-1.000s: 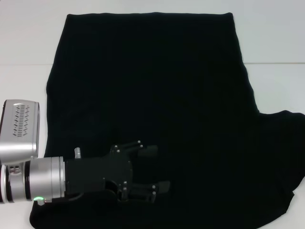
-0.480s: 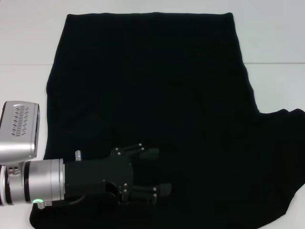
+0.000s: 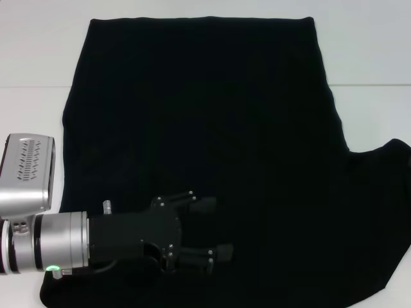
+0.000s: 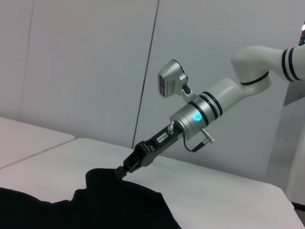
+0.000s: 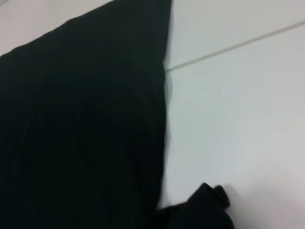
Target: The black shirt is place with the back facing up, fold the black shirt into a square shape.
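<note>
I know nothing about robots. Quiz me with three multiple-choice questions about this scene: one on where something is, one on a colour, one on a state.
1. Where is the left gripper?
A. over the shirt's near part
B. off the table
C. at its far edge

2. What colour is the black shirt?
A. white
B. black
C. red

3. What is the right gripper doing?
A. hanging open in the air
B. pinching the shirt's sleeve
C. resting on the bare table

Answers: 1 A, head view shows it there. 2 B, plainly black. 3 B, left wrist view shows fabric lifted at its tip.
</note>
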